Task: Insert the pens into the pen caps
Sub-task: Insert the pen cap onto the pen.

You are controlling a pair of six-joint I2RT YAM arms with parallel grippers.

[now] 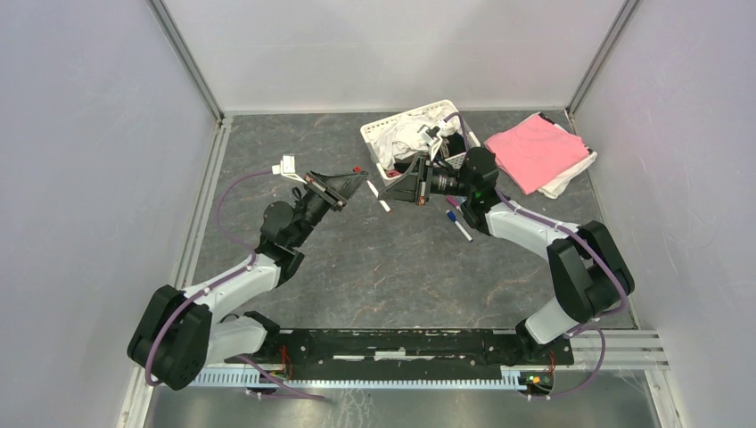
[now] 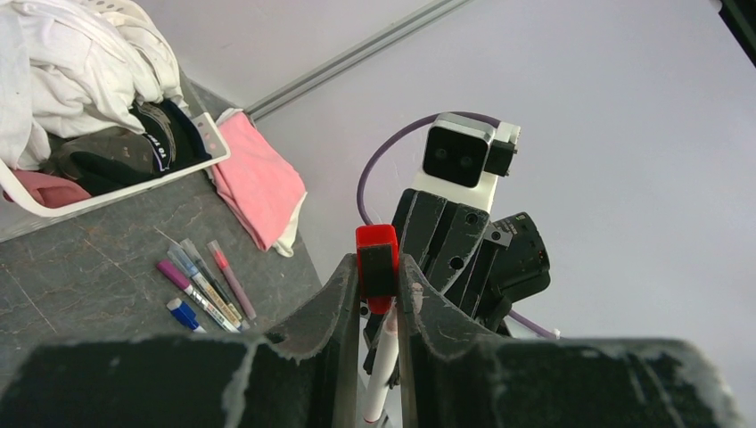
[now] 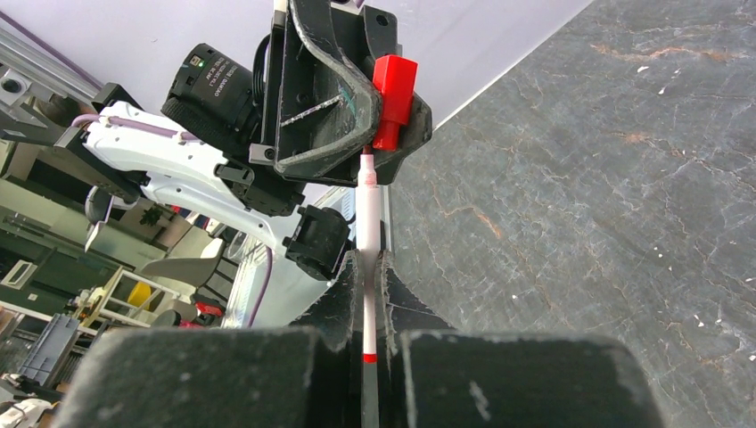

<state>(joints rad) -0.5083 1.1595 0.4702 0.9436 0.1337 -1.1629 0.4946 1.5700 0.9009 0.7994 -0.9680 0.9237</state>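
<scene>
Roughly five pens (image 2: 232, 280), one red cap (image 2: 376, 254), one basket (image 2: 116, 192).

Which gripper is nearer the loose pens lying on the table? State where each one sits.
Right. The right gripper, shut on a white pen, hangs just left of the loose pens in the top view. The left gripper, shut on the red cap, is farther left, beyond it.

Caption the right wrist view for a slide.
The right gripper holds a white pen, tip at the red cap in the left gripper.
</scene>
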